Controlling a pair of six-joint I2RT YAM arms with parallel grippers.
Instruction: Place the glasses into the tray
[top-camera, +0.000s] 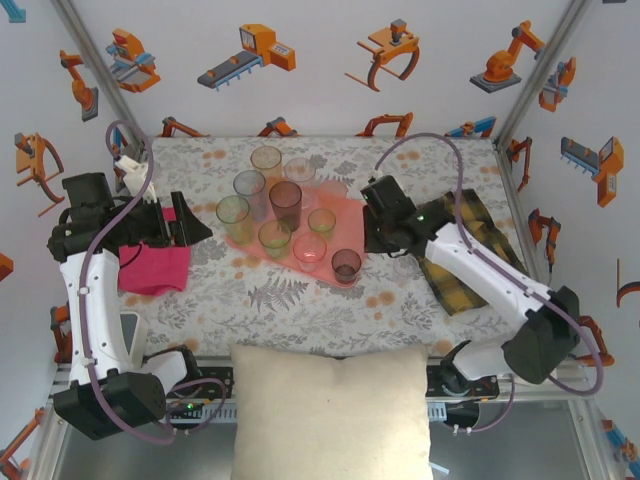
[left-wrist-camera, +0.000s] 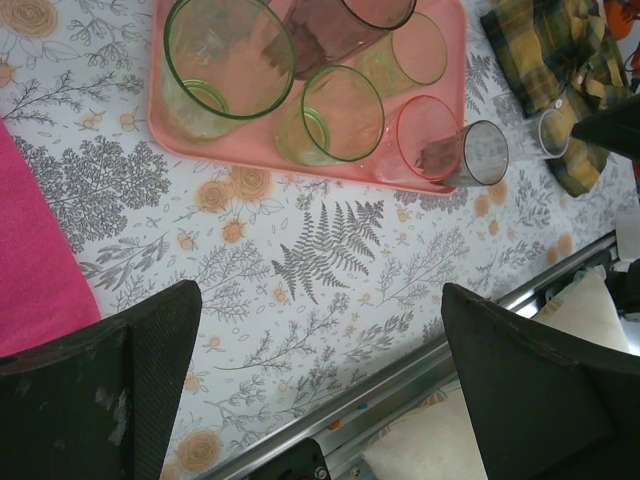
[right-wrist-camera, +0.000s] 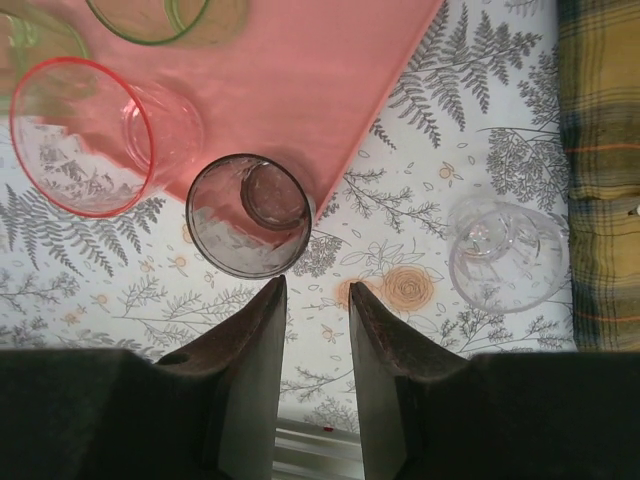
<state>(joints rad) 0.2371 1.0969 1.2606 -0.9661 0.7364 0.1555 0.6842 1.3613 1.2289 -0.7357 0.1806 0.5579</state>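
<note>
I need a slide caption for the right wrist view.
Right tool, empty, near a smoky grey plastic tumbler at a corner of the salmon-pink tray; a clear tumbler beside the yellow-black plaid cloth.

The left gripper (left-wrist-camera: 318, 295) is spread wide over the table (left-wrist-camera: 330, 250); the tray (left-wrist-camera: 255, 160) holds glasses (left-wrist-camera: 230, 60) (green, pink, amber), and a clear glass (left-wrist-camera: 553, 130) stands beside the plaid cloth (left-wrist-camera: 550, 50).

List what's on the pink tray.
On the tray: three green tumblers, one pink-rimmed, one amber, one dark, a smoky one at its corner, all upright. Farther glasses overlap, so their footing is unclear.
</note>
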